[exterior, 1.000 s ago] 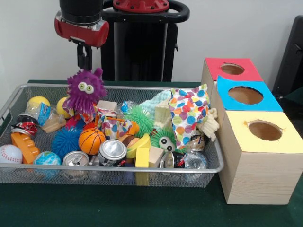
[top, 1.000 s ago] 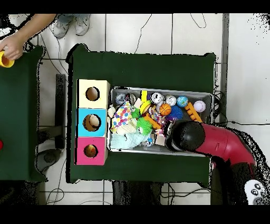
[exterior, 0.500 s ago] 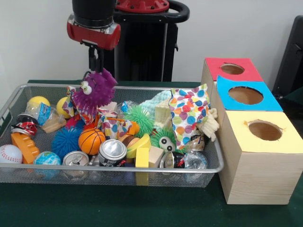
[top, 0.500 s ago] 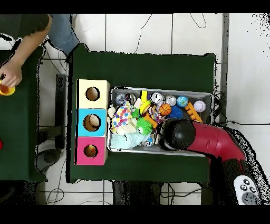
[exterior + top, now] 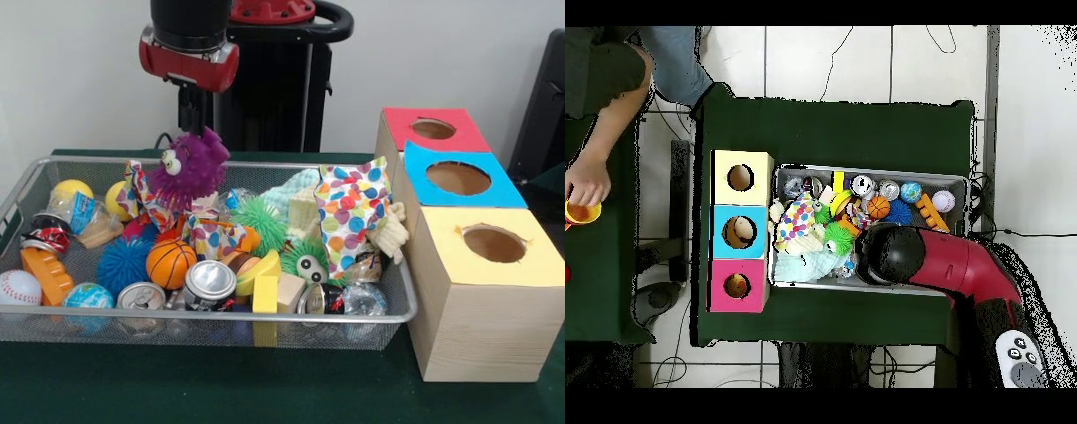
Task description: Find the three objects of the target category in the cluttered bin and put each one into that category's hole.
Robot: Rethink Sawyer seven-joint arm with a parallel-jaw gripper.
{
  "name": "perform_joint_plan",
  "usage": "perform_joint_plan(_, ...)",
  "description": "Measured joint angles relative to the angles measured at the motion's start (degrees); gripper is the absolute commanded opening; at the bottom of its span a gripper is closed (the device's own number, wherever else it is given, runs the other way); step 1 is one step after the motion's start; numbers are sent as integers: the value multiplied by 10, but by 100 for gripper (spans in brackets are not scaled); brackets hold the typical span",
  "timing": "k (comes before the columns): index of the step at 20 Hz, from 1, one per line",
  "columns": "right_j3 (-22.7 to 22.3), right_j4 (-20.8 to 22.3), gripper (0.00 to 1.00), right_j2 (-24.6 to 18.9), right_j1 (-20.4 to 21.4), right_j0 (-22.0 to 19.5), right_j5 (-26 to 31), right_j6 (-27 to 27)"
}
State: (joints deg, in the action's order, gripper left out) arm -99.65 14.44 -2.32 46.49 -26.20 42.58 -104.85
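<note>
Wide silver wire-mesh bin (image 5: pixel 35 181) is sitting mid-bench under the hand (image 5: pixel 192 119), which is pinching a purple spiky googly-eyed rubber toy (image 5: pixel 188 168) lifted above the clutter.

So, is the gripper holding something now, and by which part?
Yes. The gripper is shut on the purple fuzzy toy, gripping it at its top, so it hangs above the wire basket.
</note>
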Motion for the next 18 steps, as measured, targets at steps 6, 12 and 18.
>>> perform_joint_plan(6,0,-4,0,5,-1,3,0,0)
perform_joint_plan(12,0,-9,0,9,-4,3,0,0)
perform_joint_plan(18,0,-12,0,14,-6,3,0,0)
